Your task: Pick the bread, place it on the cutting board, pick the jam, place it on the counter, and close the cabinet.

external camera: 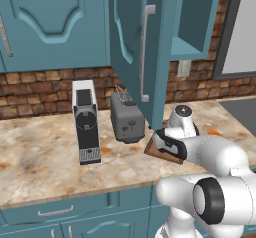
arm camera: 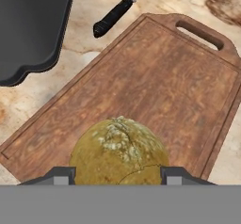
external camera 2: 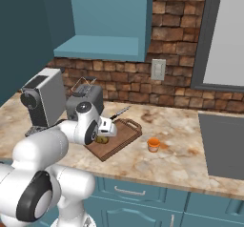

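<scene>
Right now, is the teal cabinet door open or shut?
Open. The cabinet door swings out over the counter, showing its handle edge-on, and the shelf inside is exposed.

Between my gripper [arm camera: 117, 175] fingers I see the bread [arm camera: 118, 150], matt and rough-crusted with pale floury flecks. Under it lies the cutting board [arm camera: 155, 77], streaky brown wood, matt. Beyond the claw, the knife [arm camera: 120, 9] has a shiny metal blade and matt black handle. The counter [external camera 2: 181, 149] looks like polished marbled stone; the toaster [external camera: 127, 116] looks like dull grey metal.

base views flanking, hand view close above cutting board [arm camera: 141, 86]
</scene>
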